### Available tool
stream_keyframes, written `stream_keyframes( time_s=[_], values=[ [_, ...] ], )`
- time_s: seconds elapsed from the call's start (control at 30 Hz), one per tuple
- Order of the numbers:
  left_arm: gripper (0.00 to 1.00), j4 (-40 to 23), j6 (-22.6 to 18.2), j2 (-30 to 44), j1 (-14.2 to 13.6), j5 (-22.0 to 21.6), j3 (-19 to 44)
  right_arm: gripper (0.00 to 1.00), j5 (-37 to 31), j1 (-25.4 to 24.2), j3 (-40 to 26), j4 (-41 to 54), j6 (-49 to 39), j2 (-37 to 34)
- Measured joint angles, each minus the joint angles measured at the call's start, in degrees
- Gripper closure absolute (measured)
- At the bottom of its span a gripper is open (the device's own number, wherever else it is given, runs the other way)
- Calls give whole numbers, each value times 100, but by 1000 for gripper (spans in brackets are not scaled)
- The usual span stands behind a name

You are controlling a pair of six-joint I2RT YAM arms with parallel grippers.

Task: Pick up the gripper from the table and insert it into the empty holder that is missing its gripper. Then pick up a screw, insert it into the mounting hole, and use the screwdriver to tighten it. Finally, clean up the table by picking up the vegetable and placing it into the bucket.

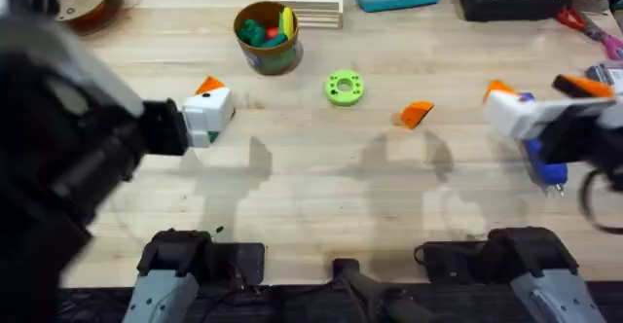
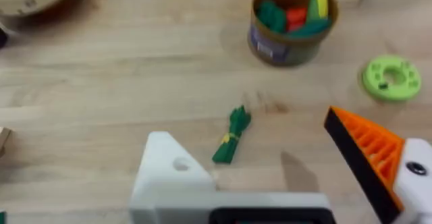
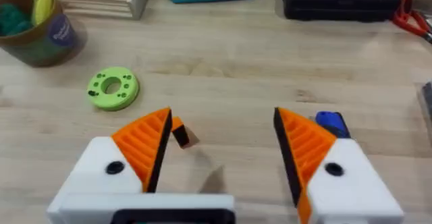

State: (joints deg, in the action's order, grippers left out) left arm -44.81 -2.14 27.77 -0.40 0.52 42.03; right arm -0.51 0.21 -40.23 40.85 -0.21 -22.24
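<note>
Both arms low, nothing held; orange fingertip loose mid-table.

Right gripper (image 3: 223, 158) open above fingertip (image 1: 416, 114); left gripper (image 2: 283, 177) open, bare holder (image 2: 169, 173) near vegetable (image 2: 231, 135). Bucket (image 1: 266, 37) beyond. Risk: wedge skids off-centre, twisting when pinched.

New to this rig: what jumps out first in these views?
The left gripper has one bare white holder facing one orange-tipped finger, open over the small green vegetable. The loose orange fingertip lies mid-table, right of the lime-green ring. The right gripper, both tips orange, is open.
</note>
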Motion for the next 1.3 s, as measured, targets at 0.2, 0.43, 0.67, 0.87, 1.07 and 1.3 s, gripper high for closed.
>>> stream_keyframes(
  time_s=[0.2,0.43,0.67,0.87,1.07,1.3],
  values=[
    [14,-916,-385,1457,0,85,1101,105,0,0,-1378,999,0,-1174],
    [14,-1157,-479,2356,0,121,1164,105,0,0,-1473,1127,0,-1602],
    [525,-1101,-500,2896,0,169,1164,105,0,0,-1479,1131,-2,-1598],
    [339,-1163,-631,2697,-429,175,1164,105,0,0,-1479,1133,0,-1598],
    [12,-1185,-697,1971,-1787,201,1164,105,0,0,-1479,1133,0,-1598],
    [12,84,-722,1541,-2942,844,1165,105,0,0,-1479,1133,-1,-1597]
  ],
)
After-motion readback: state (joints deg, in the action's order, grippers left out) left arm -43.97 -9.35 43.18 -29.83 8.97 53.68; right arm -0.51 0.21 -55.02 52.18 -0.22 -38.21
